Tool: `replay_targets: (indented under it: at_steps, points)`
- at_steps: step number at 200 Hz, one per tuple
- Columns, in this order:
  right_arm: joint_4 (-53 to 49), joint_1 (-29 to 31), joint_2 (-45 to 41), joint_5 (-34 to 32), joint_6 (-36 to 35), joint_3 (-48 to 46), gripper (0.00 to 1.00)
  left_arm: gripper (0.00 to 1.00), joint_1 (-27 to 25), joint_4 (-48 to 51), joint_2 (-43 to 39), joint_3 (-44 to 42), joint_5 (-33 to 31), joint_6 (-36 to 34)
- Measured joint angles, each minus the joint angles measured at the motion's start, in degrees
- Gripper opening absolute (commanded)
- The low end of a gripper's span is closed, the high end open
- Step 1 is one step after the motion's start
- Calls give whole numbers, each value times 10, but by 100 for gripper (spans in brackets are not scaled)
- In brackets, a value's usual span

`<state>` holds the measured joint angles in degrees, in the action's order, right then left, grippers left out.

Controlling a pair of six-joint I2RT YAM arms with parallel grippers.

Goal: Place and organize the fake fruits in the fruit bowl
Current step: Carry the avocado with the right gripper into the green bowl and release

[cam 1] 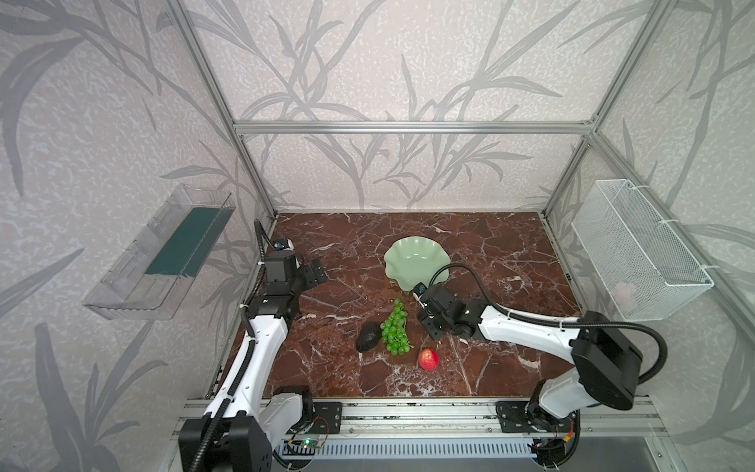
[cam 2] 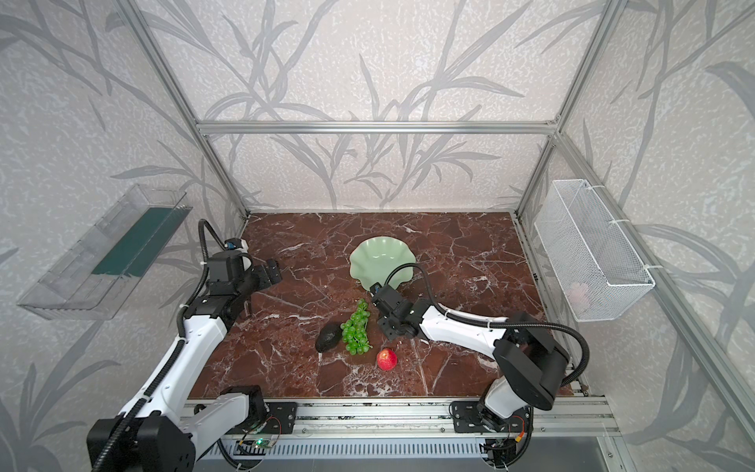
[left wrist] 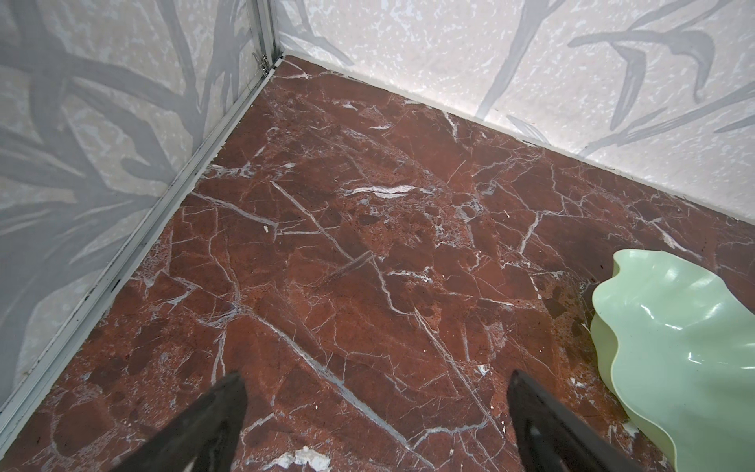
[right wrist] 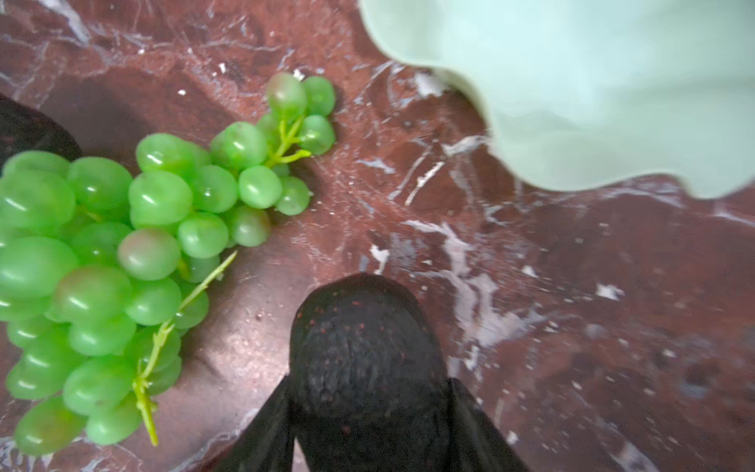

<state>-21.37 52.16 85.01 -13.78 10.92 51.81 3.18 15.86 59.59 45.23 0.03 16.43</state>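
Shows a red-brown marble tabletop (cam 1: 490,253) from above, with two robot arms reaching in from its near edge. Near the middle, a little toward the far edge: pale green fruit bowl (cam 1: 412,261) with a wavy rim, empty.

Just nearside of the bowl, low over the surface: right gripper (right wrist: 369,384), clenched against the flanks of a dark, pebbled avocado (right wrist: 359,339). Plain in the right wrist view, hidden beneath the gripper in both top views. Cannot tell whether lifted or resting on the marble.

Beside it, toward the left edge: bunch of green grapes (cam 1: 395,329), then a second avocado (cam 1: 368,338) just beside the bunch. Closer to the near edge, apart from the rest: small red apple (cam 1: 428,359).

Toward the left edge, well apart from every fruit: left gripper (left wrist: 378,378), fingers spread wide, grasping nothing.

Judged as the first pick: grip taken, no fruit in the bowl yet. Next, likely: lift clear of the scalloped rim, carry the short way toward the far edge, lower into the hollow, release gently. Egg-shaped, so prone to roll. Best set to one side, leaving room for three more.
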Motion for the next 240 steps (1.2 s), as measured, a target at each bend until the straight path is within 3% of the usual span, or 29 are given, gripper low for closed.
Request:
replay_targets:
  at_steps: [31, 62, 103, 160, 240]
  points:
    - [-46, -2, -69, -48, -14, 34, 48, 99, 0, 0, -2, 0, 3, 2]
    - [-59, -23, -57, -51, -21, 129, 48, 98, 0, 0, -2, 0, 7, 2]
    - [-54, -65, 75, -37, -44, 264, 48, 98, 0, -1, -4, 0, 16, 3]
    - [-42, -114, 276, 7, -85, 378, 47, 97, 0, -1, -4, 0, 16, 16]
    - [-19, -150, 377, 40, -93, 422, 48, 97, 0, -2, -11, 0, 16, 17]
